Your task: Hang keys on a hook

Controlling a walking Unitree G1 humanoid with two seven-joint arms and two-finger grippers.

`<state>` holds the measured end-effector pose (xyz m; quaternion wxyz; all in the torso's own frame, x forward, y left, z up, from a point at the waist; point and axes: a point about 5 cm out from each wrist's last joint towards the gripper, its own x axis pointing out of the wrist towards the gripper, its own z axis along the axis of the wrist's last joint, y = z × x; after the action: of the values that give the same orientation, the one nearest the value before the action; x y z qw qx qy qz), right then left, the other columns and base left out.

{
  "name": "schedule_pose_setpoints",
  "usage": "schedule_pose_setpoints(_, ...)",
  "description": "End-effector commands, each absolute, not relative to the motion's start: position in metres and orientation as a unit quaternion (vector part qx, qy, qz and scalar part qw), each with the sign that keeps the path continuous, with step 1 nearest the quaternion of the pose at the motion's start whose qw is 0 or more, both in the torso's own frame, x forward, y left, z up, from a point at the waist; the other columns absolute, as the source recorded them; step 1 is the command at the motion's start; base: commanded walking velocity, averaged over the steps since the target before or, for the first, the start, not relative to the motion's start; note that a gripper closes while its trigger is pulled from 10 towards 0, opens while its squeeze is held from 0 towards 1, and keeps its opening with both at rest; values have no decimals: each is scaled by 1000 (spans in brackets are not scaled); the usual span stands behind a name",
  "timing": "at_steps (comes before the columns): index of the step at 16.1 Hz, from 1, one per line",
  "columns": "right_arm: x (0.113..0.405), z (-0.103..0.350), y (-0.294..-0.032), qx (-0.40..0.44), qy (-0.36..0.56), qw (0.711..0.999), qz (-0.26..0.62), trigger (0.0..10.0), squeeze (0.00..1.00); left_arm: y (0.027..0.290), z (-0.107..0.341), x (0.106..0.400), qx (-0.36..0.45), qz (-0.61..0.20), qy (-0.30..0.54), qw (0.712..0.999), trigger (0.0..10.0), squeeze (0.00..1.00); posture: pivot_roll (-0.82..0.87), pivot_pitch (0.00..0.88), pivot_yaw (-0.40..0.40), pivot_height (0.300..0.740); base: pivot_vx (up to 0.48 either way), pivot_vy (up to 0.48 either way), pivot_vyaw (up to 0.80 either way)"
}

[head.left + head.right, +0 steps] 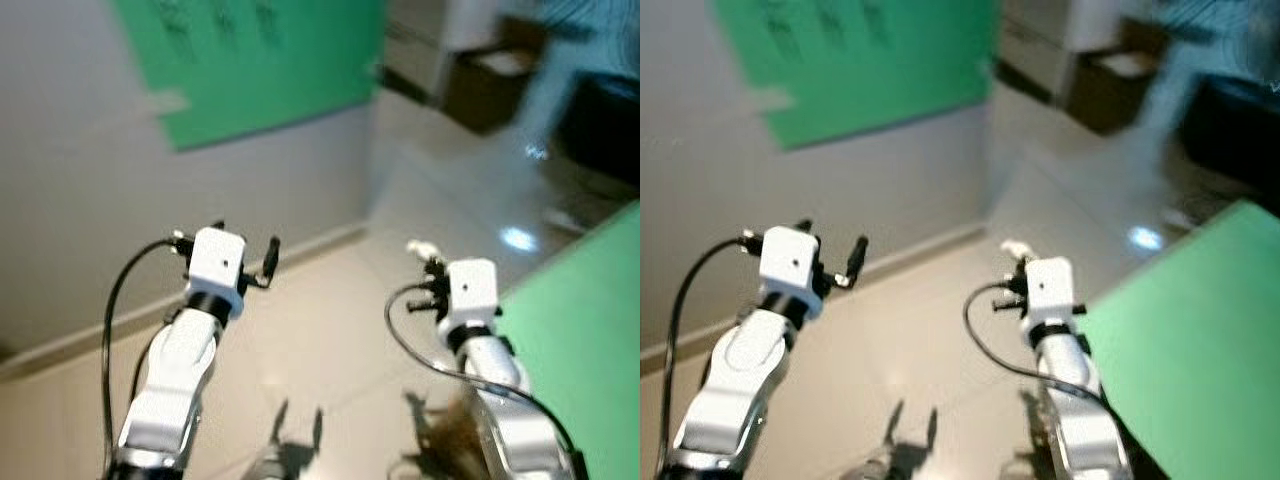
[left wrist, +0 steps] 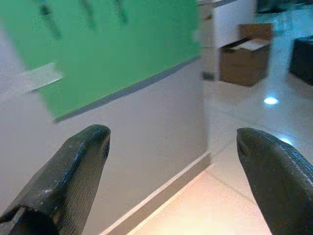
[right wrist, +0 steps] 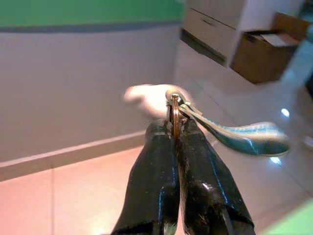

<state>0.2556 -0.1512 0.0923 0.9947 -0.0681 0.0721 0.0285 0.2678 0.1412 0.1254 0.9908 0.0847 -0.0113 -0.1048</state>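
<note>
My right gripper is shut on the ring of a bunch of keys, with a blue-green fob and a pale tag swinging blurred at the fingertips. In the left eye view that right gripper hovers over the floor at centre right, the pale tag of the keys at its tip. My left gripper is raised at centre left, open and empty; its fingers stand wide apart. A green board on the grey wall carries several dark hooks, blurred, above and beyond both grippers.
A green surface lies close at the right of my right arm. A cardboard box and white cabinets stand further back on the tiled floor. A dark object stands at far right.
</note>
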Motion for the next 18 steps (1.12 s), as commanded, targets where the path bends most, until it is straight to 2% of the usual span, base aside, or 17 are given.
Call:
schedule_pose_setpoints(1, 257, 96, -161, -86, 66, 994, 2, 10000, 0, 136, 124, 270, 79, -117, -9, 990, 10000, 0, -144, 68, 73, 740, 240, 0, 0)
schedule_pose_setpoints(3, 261, 96, -176, -135, 69, 988, -38, 10000, 0, 134, 121, 279, 80, -117, -3, 990, 10000, 0, -164, 55, 75, 740, 253, 0, 0)
schedule_pose_setpoints(5, 264, 99, -182, -127, 64, 989, -49, 10000, 0, 136, 117, 282, 90, -108, -1, 990, 10000, 0, -165, 53, 66, 740, 261, 0, 0)
schedule_pose_setpoints(13, 270, 105, -177, -119, 46, 991, -31, 10000, 0, 135, 119, 284, 82, -101, -19, 991, 10000, 0, -145, 55, 26, 740, 306, 0, 0)
schedule_pose_setpoints(18, 275, 105, -173, -120, 41, 992, -27, 10000, 0, 137, 126, 292, 85, -105, -26, 990, 10000, 0, -133, 63, 57, 740, 338, 0, 728)
